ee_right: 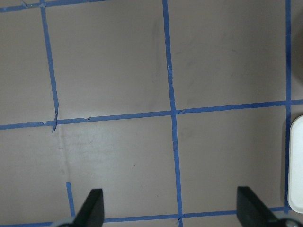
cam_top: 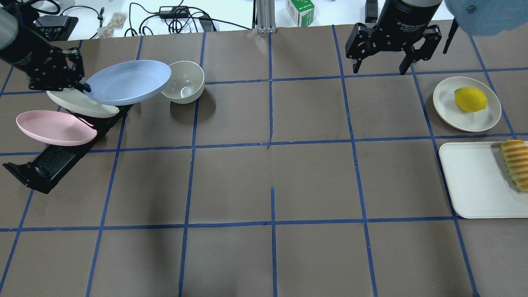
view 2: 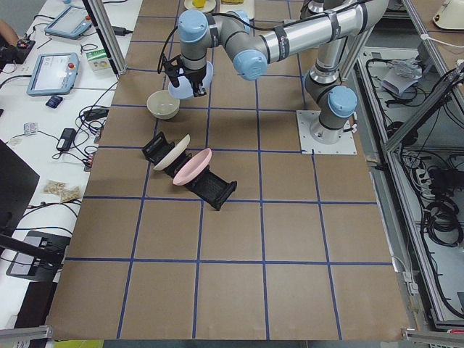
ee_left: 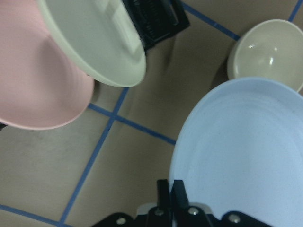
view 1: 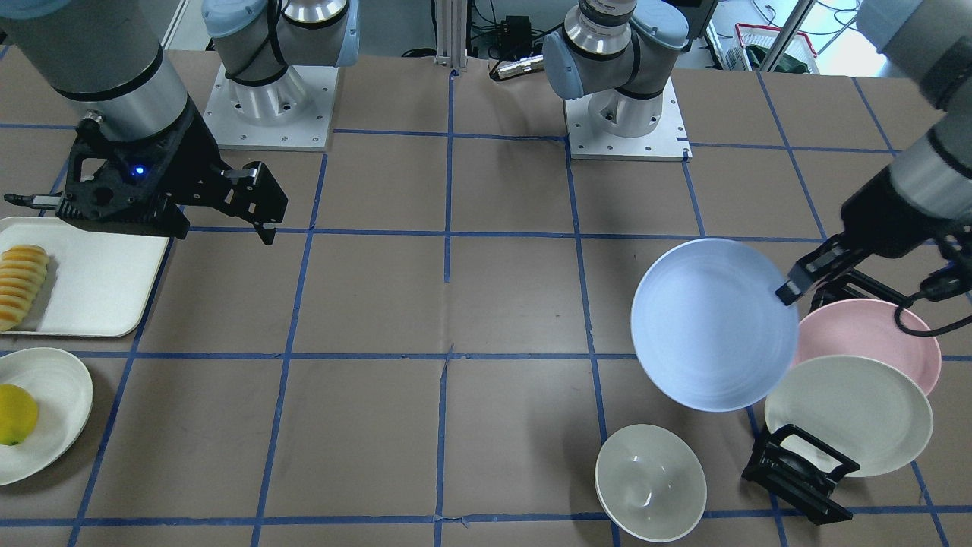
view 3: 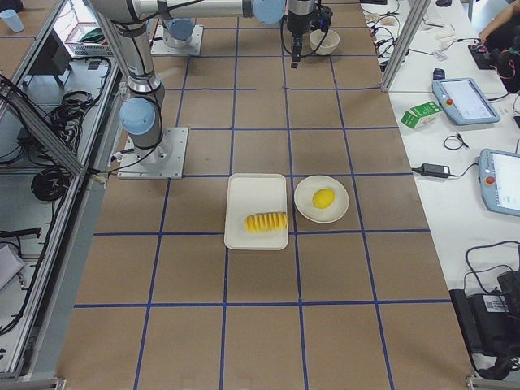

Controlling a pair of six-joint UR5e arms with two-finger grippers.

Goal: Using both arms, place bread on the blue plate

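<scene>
The pale blue plate (cam_top: 128, 82) is held tilted in the air above the dish rack, and it also shows in the front view (view 1: 714, 327). My left gripper (cam_top: 82, 86) is shut on its rim, and the left wrist view shows the fingers (ee_left: 163, 196) pinching the plate (ee_left: 241, 156). The bread (cam_top: 515, 163), a yellow-orange segmented loaf, lies on a white tray (cam_top: 470, 181) at the right edge. It also shows in the front view (view 1: 21, 285). My right gripper (cam_top: 381, 68) is open and empty above the table, well apart from the bread. The right wrist view (ee_right: 173, 208) shows only table between its fingers.
A black dish rack (cam_top: 45, 163) holds a pink plate (cam_top: 53, 128) and a cream-white plate (cam_top: 82, 105). A pale bowl (cam_top: 183, 80) stands beside the blue plate. A lemon (cam_top: 470, 99) sits on a cream plate (cam_top: 445, 107) beyond the tray.
</scene>
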